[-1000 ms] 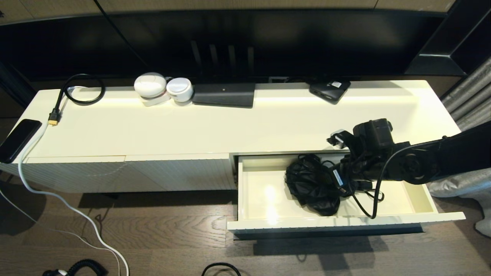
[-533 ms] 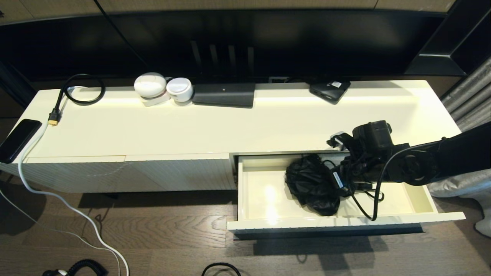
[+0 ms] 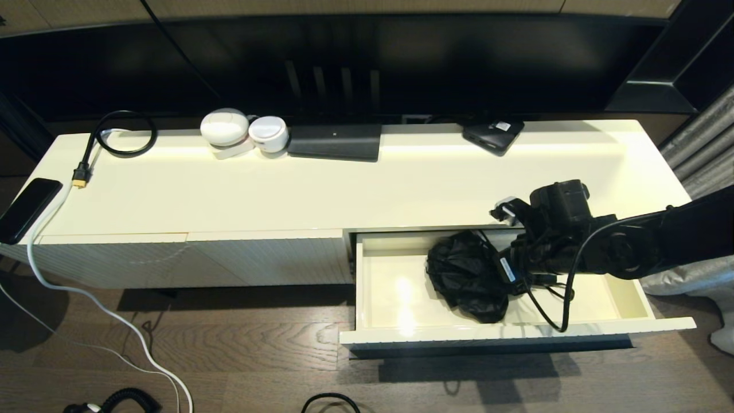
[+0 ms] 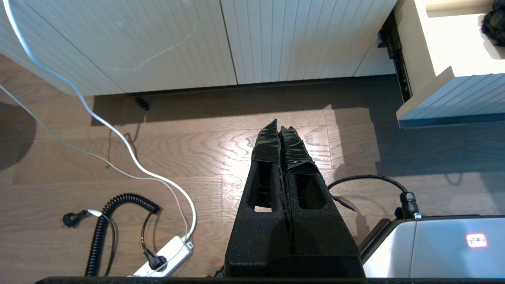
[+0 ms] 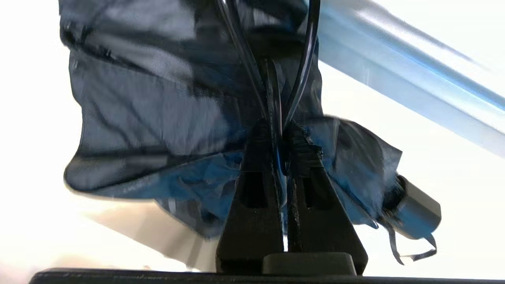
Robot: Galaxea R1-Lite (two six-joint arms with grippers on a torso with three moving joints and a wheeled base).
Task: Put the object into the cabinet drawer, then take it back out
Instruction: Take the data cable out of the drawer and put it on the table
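The cabinet drawer stands pulled open at the cabinet's right end, its glossy cream inside showing. The object, a black cable, is inside the drawer near its middle, by a crumpled black folding umbrella. My right gripper reaches in from the right and is shut on the cable. In the right wrist view the fingertips pinch strands of the cable, and the umbrella's grey handle end sticks out beside them. Whether the cable rests on the drawer floor I cannot tell. My left gripper hangs shut and empty above the wooden floor.
On the cabinet top sit two white round devices, a dark flat box, a black device, a looped black cable and a phone. White cable and a power strip lie on the floor.
My right wrist has shifted slightly to the right and back. The black cable's loop by the umbrella has drawn in as my right fingers closed on it. The drawer has stayed put.
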